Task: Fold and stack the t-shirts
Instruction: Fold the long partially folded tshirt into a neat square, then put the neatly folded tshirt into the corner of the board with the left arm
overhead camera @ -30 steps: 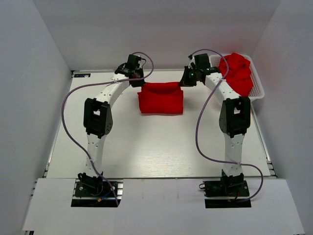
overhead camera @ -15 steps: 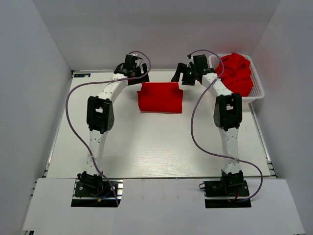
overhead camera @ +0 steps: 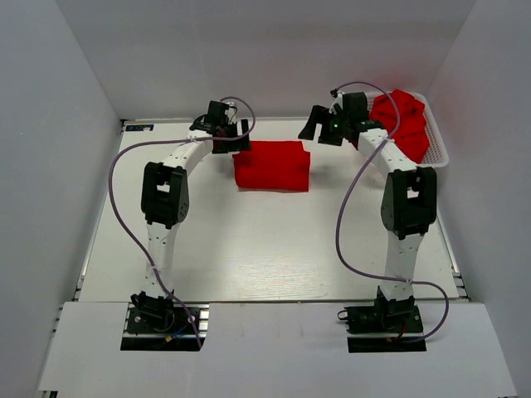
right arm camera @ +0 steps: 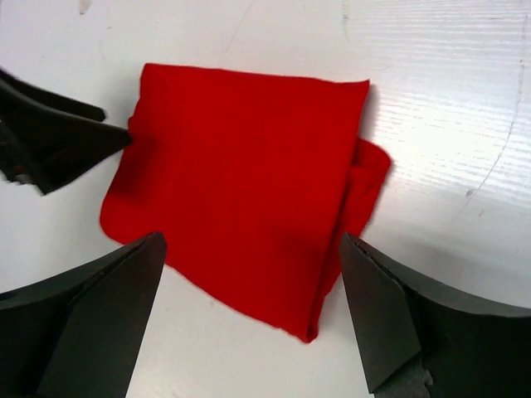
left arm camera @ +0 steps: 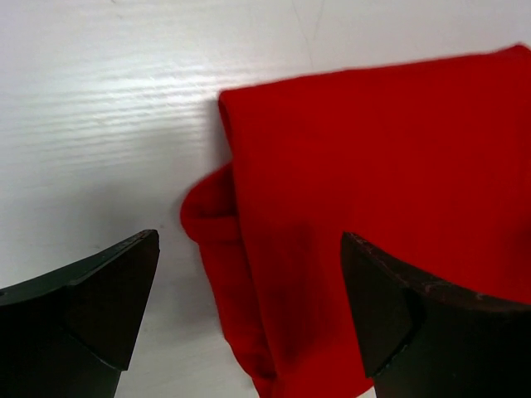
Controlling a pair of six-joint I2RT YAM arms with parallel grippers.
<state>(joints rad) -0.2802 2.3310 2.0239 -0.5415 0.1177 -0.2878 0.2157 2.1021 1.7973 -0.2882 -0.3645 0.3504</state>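
- Left fingers (left arm camera: 91, 307) stand spread wide, gripping nothing, over the left edge of the folded t-shirt (overhead camera: 272, 166).
- Right fingers (right arm camera: 91, 315) gape empty too, raised off its far right corner.
- I see the folded t-shirt lying flat on the surface (overhead camera: 265, 249), a fold of cloth bulging from one edge.
- More t-shirts (overhead camera: 402, 120) sit heaped in a basket (overhead camera: 440, 154), right of the folded one.

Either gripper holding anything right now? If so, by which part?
Nothing is held. The left gripper and the right gripper both stand open over the folded t-shirt, neither pinching its fabric.
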